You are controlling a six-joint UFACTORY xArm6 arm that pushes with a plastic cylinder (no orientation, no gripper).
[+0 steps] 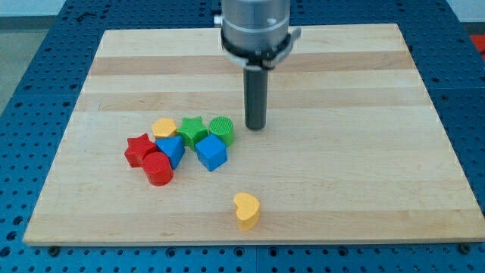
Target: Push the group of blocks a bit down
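A group of blocks lies at the board's left of centre: a red star [139,149], a red cylinder [159,168], a yellow block [164,127], a blue triangular block [171,149], a green star [192,129], a green cylinder [221,129] and a blue cube [211,152]. A yellow heart [246,209] lies apart, lower and to the right. My tip [255,126] stands just right of the green cylinder, a small gap between them.
The wooden board [341,152] rests on a blue perforated table [30,91]. The rod's grey mount [256,26] hangs over the board's top middle.
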